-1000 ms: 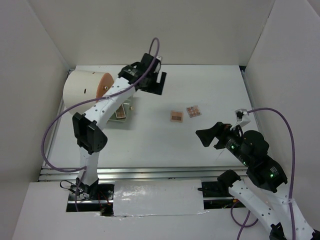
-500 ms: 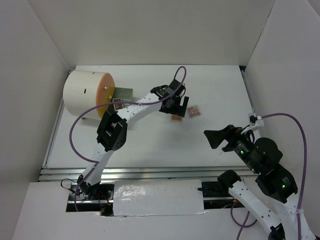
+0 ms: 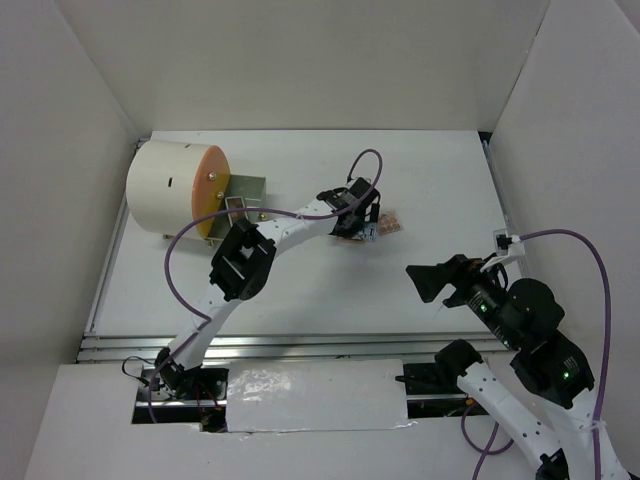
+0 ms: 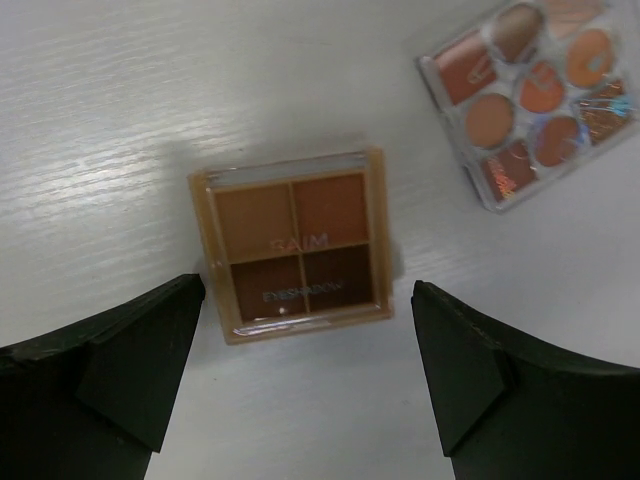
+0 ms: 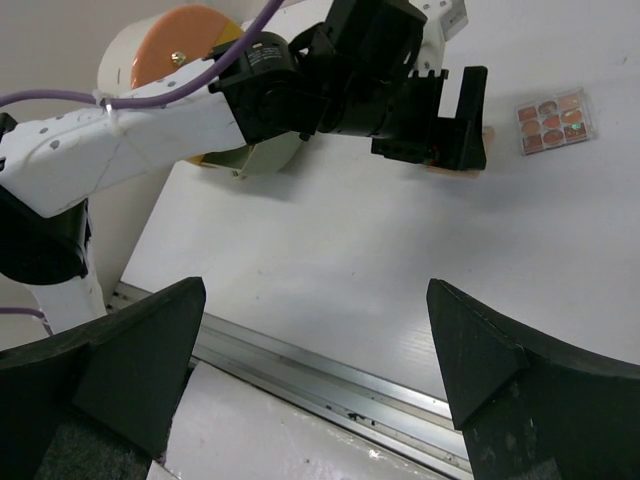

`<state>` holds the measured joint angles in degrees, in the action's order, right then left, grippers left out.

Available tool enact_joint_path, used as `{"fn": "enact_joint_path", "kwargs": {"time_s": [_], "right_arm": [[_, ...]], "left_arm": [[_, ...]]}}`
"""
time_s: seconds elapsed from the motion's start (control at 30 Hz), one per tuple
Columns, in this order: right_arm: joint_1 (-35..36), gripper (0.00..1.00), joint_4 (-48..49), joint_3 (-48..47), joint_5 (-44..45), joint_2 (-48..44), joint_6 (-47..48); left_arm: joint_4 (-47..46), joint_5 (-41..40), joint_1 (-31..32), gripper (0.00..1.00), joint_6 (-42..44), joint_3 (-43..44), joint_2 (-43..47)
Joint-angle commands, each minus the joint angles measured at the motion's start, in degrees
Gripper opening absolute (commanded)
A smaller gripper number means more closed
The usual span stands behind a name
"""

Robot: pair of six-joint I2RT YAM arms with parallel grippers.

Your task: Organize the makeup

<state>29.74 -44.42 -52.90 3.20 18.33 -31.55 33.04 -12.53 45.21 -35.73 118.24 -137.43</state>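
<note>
A: Left gripper (image 4: 305,305): jaws spread wide, nothing between the pads. Its fingers (image 4: 130,360) stand either side of the square four-pan palette (image 4: 295,245), with a gap on both flanks.

B: Contact with the palette?

A: None that the wrist view shows. Whether the tips reach the table (image 3: 440,180) I cannot tell from here.

B: Palette's lie?

A: Flat, pans up: two lighter browns on the far row, two darker on the near row, peach frame. It sits centred between the jaws, slightly skewed to them.

B: Neighbours?

A: A clear nine-pan palette (image 4: 530,95) just beside it, up and right in the wrist view, apart from it, set at an angle. Round orange and brown pans.

B: Right gripper (image 5: 315,300)?

A: Jaws likewise apart and empty, held above the near right part of the table, well apart from both palettes and facing them.

B: Farther out?

A: White cylinder (image 3: 165,195) with an orange front (image 3: 212,190) at the far left. A greenish piece beside that front, half hidden by the left arm (image 3: 290,225); possibly a tray.
</note>
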Motion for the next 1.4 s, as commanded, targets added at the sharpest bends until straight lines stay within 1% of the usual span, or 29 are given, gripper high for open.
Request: {"fn": "enact_joint_path", "kwargs": {"time_s": [0.0,0.17,0.27,0.4,0.57,0.6,0.7,0.73,0.77,0.8,0.87,0.9,0.97,1.0,1.03,1.1,1.17,1.3,1.37], "right_arm": [[-0.12,1.00,0.65,0.43,-0.48,-1.19,1.58],[-0.12,1.00,0.83,1.14,-0.21,-1.54,2.11],[-0.03,1.00,1.01,1.75,-0.21,-1.71,2.28],[-0.12,1.00,0.92,2.10,0.22,-2.24,2.37],[-0.03,1.00,0.65,2.10,0.66,-2.68,2.63],[-0.03,1.00,0.65,2.10,0.75,-2.77,2.63],[-0.03,1.00,0.57,2.10,0.84,-2.86,2.72],[-0.03,1.00,0.57,2.02,0.84,-2.95,2.72],[-0.03,1.00,0.57,2.02,0.75,-2.95,2.72],[-0.03,1.00,0.65,2.02,0.75,-3.03,2.64],[-0.03,1.00,0.83,2.02,0.75,-3.21,2.55],[-0.03,1.00,0.83,2.02,0.75,-3.30,2.55],[-0.03,1.00,0.83,2.02,0.84,-3.47,2.46],[0.06,1.00,0.74,2.02,0.84,-3.56,2.46],[-0.03,1.00,0.83,2.10,0.93,-3.56,2.37],[-0.03,1.00,0.83,2.19,0.84,-3.56,2.37],[-0.12,1.00,1.09,2.45,0.75,-3.56,2.20],[-0.12,1.00,1.45,2.55,0.49,-3.47,2.02],[-0.12,1.00,1.45,2.46,0.49,-3.47,2.11]], "left_arm": [[-2.10,-6.26,0.58,0.99,-2.24,-0.37,0.05],[-1.83,-8.73,1.28,0.99,-2.60,-0.37,-0.03],[-1.40,-7.68,1.20,0.99,-2.07,0.85,-1.87],[0.71,-6.28,1.20,0.99,-1.98,4.80,-4.95],[1.24,-4.60,1.28,0.98,-2.33,5.69,-6.45],[1.41,-4.60,1.28,0.96,-2.68,5.34,-6.36],[2.29,-6.18,1.28,0.74,-3.03,3.94,-5.40],[2.64,-7.32,1.28,0.64,-2.86,3.41,-4.70],[2.91,-7.85,1.28,0.62,-2.68,3.14,-4.35],[3.35,-8.29,1.28,0.55,-2.07,2.71,-4.08],[3.88,-9.17,1.28,0.47,-0.50,1.74,-2.85],[3.44,-9.00,1.28,0.42,0.47,1.13,-2.24],[2.12,-10.04,1.28,0.37,2.58,-1.67,0.92],[1.77,-10.57,1.20,0.33,3.46,-2.56,2.15],[0.55,-11.10,1.20,0.32,4.34,-4.66,5.21],[-0.43,-12.16,1.02,0.33,7.33,-6.34,8.39],[-1.13,-12.95,0.76,0.35,10.05,-7.75,13.39],[0.88,-15.76,-0.21,0.34,12.43,-8.02,17.45],[1.76,-16.82,-1.69,0.34,13.40,-8.98,20.07]]}}
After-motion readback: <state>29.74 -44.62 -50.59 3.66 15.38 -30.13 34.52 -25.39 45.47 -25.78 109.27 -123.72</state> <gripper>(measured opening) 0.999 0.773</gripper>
